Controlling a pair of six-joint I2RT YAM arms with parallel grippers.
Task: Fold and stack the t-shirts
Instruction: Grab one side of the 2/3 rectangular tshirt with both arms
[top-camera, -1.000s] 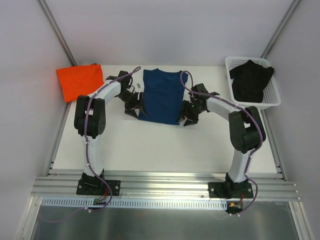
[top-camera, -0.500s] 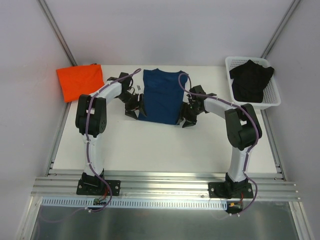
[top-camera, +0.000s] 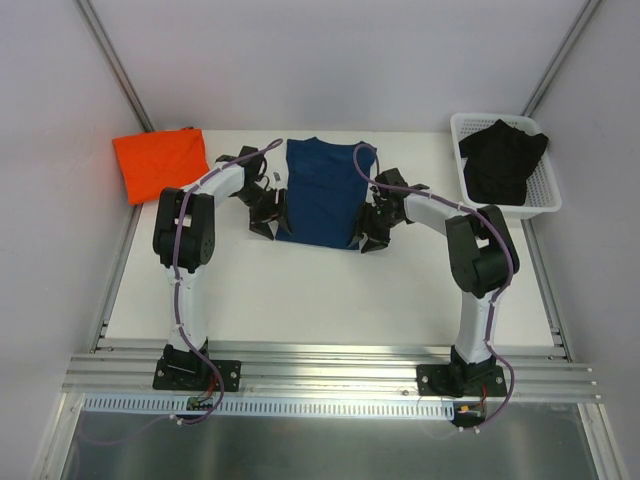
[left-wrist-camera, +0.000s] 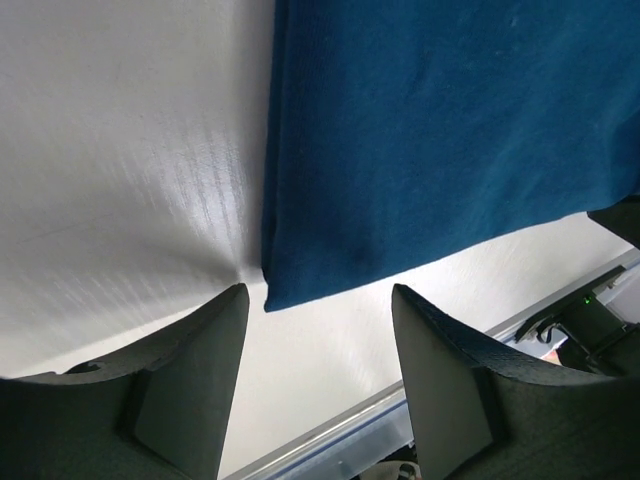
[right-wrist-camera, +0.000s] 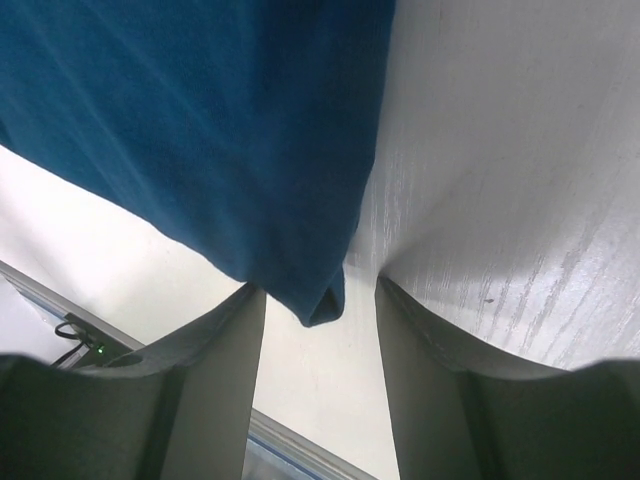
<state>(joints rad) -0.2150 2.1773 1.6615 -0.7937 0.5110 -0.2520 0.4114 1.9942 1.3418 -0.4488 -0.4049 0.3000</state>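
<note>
The navy blue t-shirt (top-camera: 322, 193) lies flat in a long rectangle at the table's back middle, with no print showing. My left gripper (top-camera: 268, 214) is open at its near left corner; in the left wrist view (left-wrist-camera: 318, 300) that corner (left-wrist-camera: 285, 285) lies on the table between the jaws. My right gripper (top-camera: 371, 229) is open at the near right corner; in the right wrist view (right-wrist-camera: 320, 300) that corner (right-wrist-camera: 322, 300) sits between the jaws, slightly curled. The folded orange t-shirt (top-camera: 160, 163) lies at the back left.
A white basket (top-camera: 505, 205) holding a black garment (top-camera: 502, 160) stands at the back right. The table's metal rail (top-camera: 330, 358) runs along the near edge.
My right gripper has edged left, closer to the shirt's near right corner. My left gripper has barely moved. The shirt lies as before.
</note>
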